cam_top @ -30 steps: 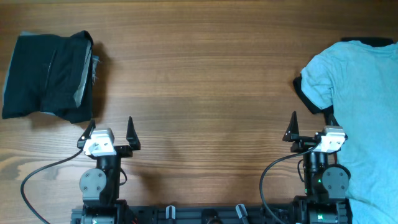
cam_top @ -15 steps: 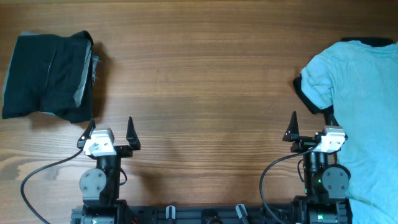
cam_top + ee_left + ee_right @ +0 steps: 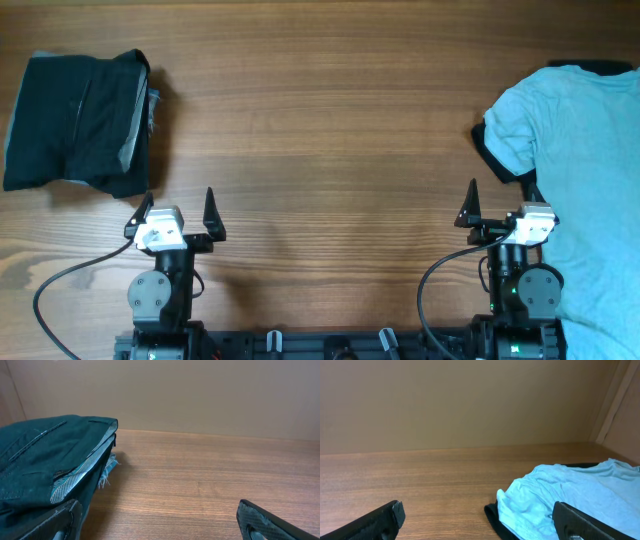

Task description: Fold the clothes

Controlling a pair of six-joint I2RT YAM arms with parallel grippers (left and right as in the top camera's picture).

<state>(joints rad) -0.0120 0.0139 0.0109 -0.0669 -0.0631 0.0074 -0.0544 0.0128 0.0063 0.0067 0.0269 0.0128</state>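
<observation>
A folded dark garment [image 3: 75, 122] with a striped lining lies at the far left of the table; it also shows at the left of the left wrist view [image 3: 47, 465]. A light blue shirt [image 3: 580, 170] lies crumpled at the right over a black garment [image 3: 495, 160]; both show in the right wrist view, the shirt [image 3: 570, 495] over the black edge [image 3: 495, 517]. My left gripper [image 3: 178, 210] is open and empty just below the dark garment's corner. My right gripper [image 3: 503, 205] is open and empty, its right finger at the blue shirt's edge.
The wooden table [image 3: 320, 120] runs between the two piles. A plain tan wall [image 3: 200, 395] stands behind the table. Black cables [image 3: 60, 285] trail from the arm bases at the front edge.
</observation>
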